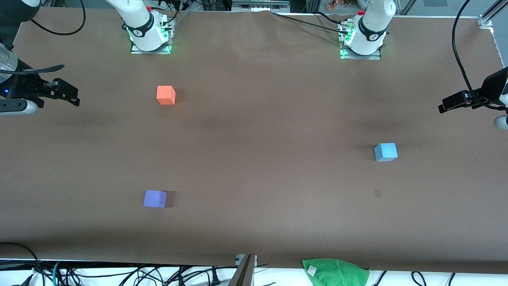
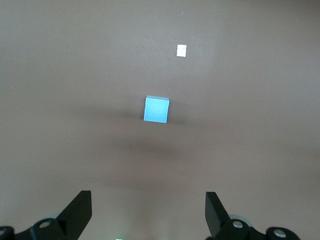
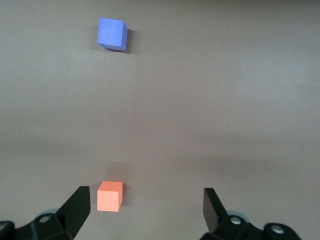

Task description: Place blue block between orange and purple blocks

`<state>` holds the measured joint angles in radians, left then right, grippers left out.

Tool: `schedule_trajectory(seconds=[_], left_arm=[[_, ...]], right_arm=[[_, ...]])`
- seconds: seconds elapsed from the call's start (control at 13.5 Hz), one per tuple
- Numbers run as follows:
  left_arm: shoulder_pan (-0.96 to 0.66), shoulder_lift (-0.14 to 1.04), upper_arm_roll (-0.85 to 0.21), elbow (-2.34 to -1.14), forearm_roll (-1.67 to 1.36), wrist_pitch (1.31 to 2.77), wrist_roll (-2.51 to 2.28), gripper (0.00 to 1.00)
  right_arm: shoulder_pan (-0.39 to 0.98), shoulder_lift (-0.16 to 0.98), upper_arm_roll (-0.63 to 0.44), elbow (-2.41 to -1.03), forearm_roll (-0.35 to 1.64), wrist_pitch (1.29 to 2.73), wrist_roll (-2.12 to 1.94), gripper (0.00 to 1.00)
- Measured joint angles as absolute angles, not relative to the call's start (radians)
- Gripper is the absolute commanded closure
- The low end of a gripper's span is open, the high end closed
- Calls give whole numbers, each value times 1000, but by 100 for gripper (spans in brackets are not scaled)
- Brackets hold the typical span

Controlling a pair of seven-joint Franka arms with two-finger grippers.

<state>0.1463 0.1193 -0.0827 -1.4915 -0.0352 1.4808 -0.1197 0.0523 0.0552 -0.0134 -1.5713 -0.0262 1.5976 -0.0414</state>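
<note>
Both arms are glossy white with black joint bands, each bolted to a metal base plate (image 1: 151, 49) glowing green around the edges. Black cables trail off each base. The right pincer (image 1: 71, 97) and left pincer (image 1: 444, 107) are all black plastic, with chunky wedge-shaped fingers (image 2: 80, 210).

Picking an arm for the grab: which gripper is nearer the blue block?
Left. The left gripper hangs open by the blue block's table end; the right gripper, open, is over the orange block's end.
</note>
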Motion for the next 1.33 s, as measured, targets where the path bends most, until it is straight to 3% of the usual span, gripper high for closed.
schedule_trajectory(seconds=[0.81, 1.33], left_arm=[[143, 148, -86, -1521, -15, 1455, -81, 0], [132, 318, -99, -1791, 32, 1962, -103, 0]], right_arm=[[52, 55, -13, -1571, -26, 1598, -41, 0], [52, 56, -13, -1571, -26, 1598, -41, 0]])
